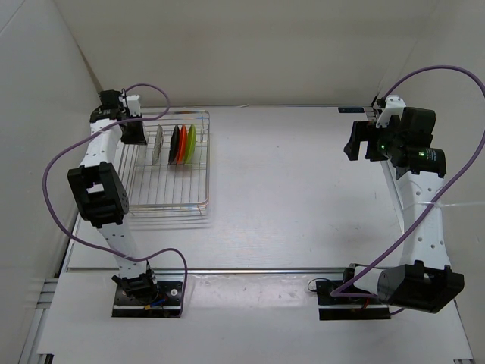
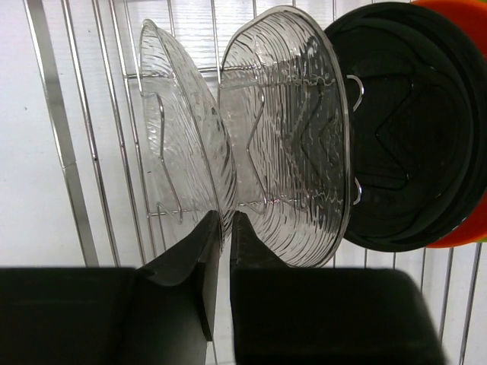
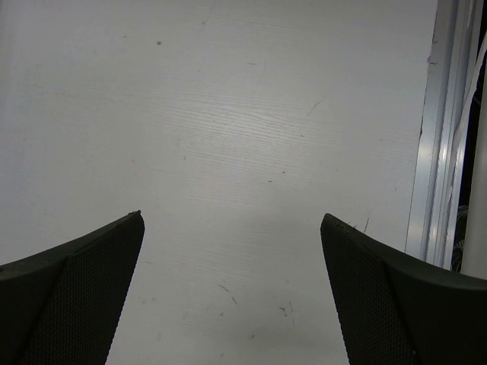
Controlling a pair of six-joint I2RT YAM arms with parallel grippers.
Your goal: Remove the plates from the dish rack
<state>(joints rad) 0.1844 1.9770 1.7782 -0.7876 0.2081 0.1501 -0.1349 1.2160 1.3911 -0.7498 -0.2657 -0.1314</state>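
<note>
The wire dish rack stands at the table's left. Plates stand on edge in it: two clear glassy ones, then black, red-orange and lime green. My left gripper is at the clear plates. In the left wrist view its jaws are pinched on the lower rim of the nearer clear plate. The second clear plate, the black plate and an orange rim stand behind it. My right gripper is open and empty, raised at the far right.
The rack's wire rails run beside the plates. The right wrist view shows bare white table and a metal rail at the right edge. White walls enclose the table.
</note>
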